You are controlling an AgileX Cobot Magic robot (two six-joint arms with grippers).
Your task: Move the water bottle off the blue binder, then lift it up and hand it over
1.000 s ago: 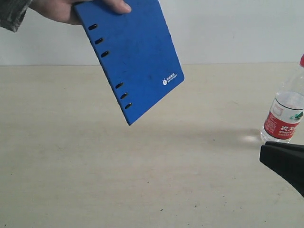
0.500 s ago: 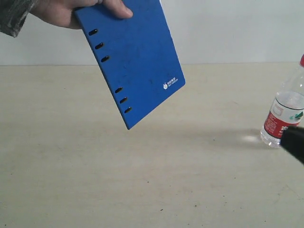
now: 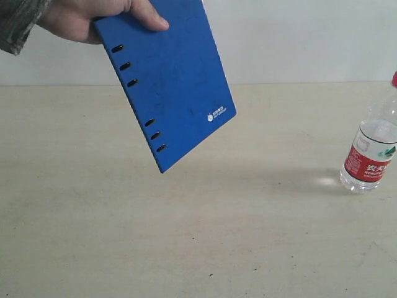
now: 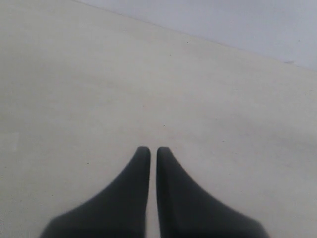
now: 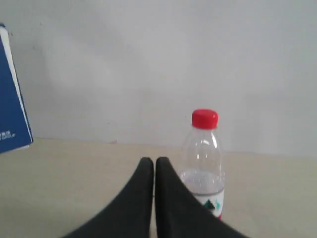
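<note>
A person's hand (image 3: 80, 18) holds the blue binder (image 3: 170, 81) tilted in the air above the table, at the upper left of the exterior view. Its corner also shows in the right wrist view as the blue binder (image 5: 11, 114). The water bottle (image 3: 370, 155) stands upright on the table at the far right, red cap partly cut off by the frame edge. In the right wrist view the water bottle (image 5: 204, 158) stands just behind my right gripper (image 5: 154, 162), which is shut and empty. My left gripper (image 4: 153, 151) is shut over bare table. Neither gripper shows in the exterior view.
The beige table (image 3: 198, 236) runs back to a pale wall (image 3: 298, 37). The person's sleeve (image 3: 18, 22) enters at the top left corner.
The right gripper has drawn back out of the exterior view at the lower right. The hand has shifted the binder slightly left and down. The bottle has not moved.
</note>
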